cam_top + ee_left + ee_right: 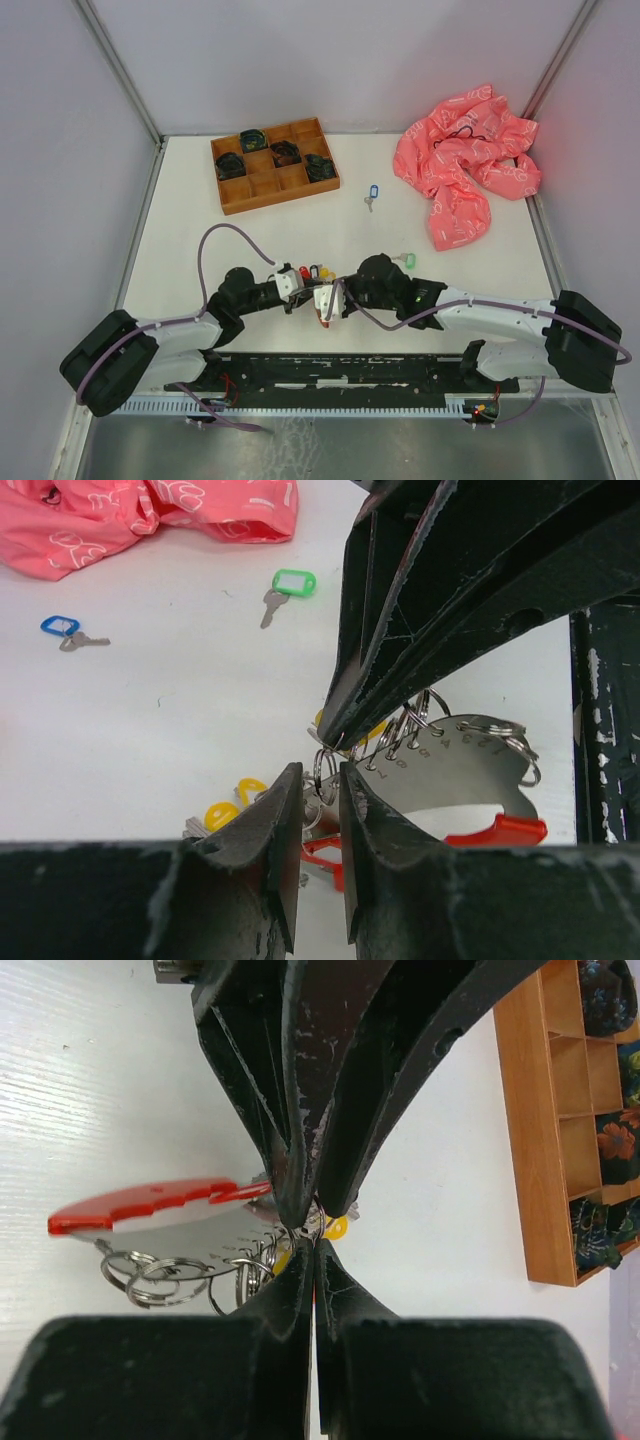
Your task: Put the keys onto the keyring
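A white table [300,240] is seen beneath everything. A crumpled pink cloth [465,160] is heaped at its far right. A wooden tray [280,200], some of its compartments filled with dark bundles, is set at the far middle-left. Near the front edge the two arms are brought tip to tip. The left gripper [320,780] is held slightly parted, with a thin ring in the gap; whether the ring is touched cannot be judged. The right gripper [312,1260] is pressed together at its tips, pinching the keyring [325,765]. The keyring is found between both grippers, joined to a numbered metal plate [460,770] edged in red plastic. Yellow tags [222,813] are seen beside it. A green-tagged key [405,260] is laid near the right gripper, and a blue-tagged key [372,192] lies well apart, near the tray.
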`<state>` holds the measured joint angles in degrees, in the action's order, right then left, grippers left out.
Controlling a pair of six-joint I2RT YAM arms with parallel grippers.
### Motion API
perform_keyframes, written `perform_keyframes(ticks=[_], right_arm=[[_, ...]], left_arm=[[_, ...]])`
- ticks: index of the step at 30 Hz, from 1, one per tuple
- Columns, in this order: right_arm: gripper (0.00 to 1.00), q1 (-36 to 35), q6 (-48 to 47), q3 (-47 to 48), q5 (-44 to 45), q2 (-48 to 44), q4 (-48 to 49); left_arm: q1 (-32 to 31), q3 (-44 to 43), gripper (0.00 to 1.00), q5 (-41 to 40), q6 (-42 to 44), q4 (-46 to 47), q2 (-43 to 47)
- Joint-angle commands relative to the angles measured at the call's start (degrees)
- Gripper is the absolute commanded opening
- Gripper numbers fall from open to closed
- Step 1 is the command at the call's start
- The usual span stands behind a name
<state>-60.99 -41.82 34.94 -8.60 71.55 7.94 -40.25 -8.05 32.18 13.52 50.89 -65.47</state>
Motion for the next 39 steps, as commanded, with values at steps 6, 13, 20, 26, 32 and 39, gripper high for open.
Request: perform_keyframes(ticks=[6,13,20,26,32,39], right_arm=[[0.01,0.17,-5.72,11.1,-2.52,-1.84,-14.26],[0.01,0.21,-6.93,16.8,-1.19,-0.79,-20.56],[0.01,1.04,-6.65,19.04,-1.61,-0.37,-26.9],[0.01,4.41,-2.41,18.59,-2.32,-2.15,-28.61],[0.01,9.21,-1.34,28.85,-10.16,3.98,-45.04],[0.01,10.09,3.93,33.43,-14.06,8.22,-52.18]], left_arm=[[0.08,-2.04,0.23,4.26,-3.44,7.77,-2.08],[0.09,-2.4,0.11,4.96,-3.5,9.88,-3.61],[0.08,-3.26,0.03,6.48,-5.11,10.89,-5.27],[0.08,-3.71,0.03,6.88,-8.49,12.53,-7.88],[0.07,-3.78,0.03,7.57,-14.12,16.65,-10.72],[0.0,-2.09,0.03,7.24,-15.13,18.94,-11.2]])
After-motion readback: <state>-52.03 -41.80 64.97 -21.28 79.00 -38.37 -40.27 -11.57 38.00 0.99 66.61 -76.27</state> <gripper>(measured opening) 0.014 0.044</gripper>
